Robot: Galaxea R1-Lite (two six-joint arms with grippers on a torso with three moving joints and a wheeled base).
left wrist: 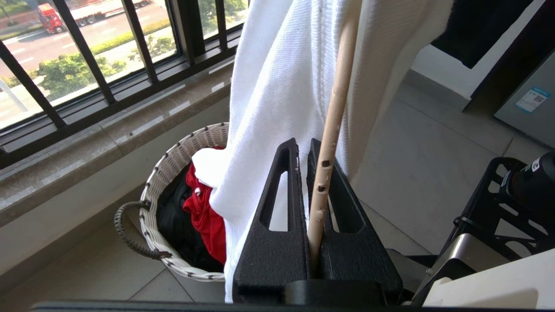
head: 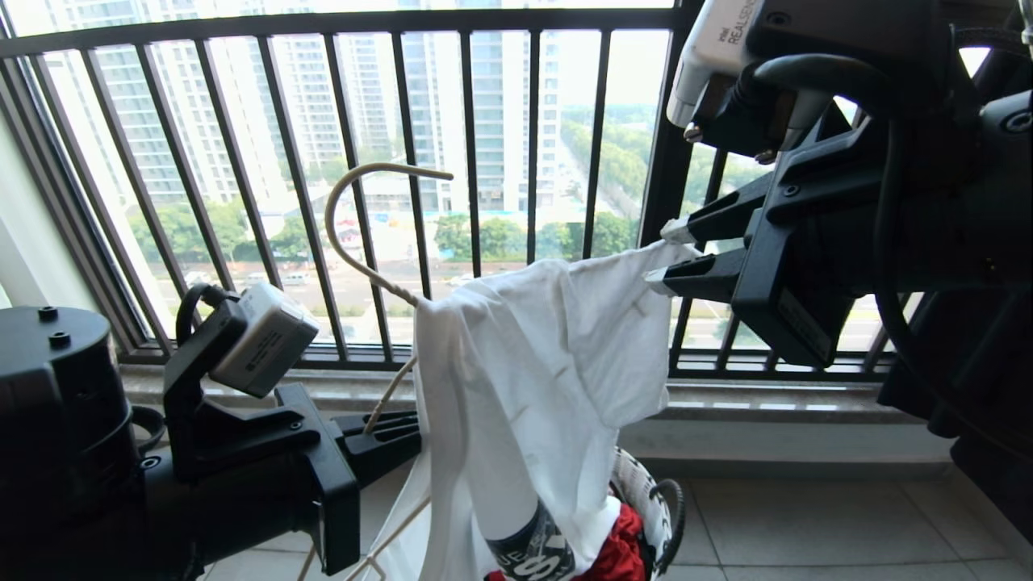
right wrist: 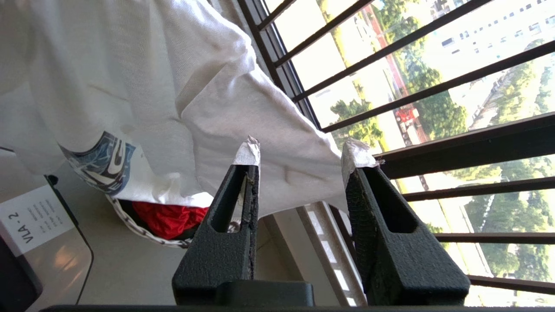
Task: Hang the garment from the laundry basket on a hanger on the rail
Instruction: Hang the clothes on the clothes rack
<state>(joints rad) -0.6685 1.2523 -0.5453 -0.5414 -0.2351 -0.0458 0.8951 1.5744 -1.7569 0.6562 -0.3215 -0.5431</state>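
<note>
The left end effector (head: 407,432) is clenching the thin cream wire hanger (head: 355,242). The soft white garment (head: 541,355) is draping over it above the woven laundry basket (left wrist: 173,164). The right end effector (right wrist: 299,158) is standing released beside a sleeve.

Left gripper (head: 403,432) sits low at about 8 o'clock, jaws clamped tight. Right gripper (head: 670,257) is up at 2 o'clock, jaws apart.
</note>
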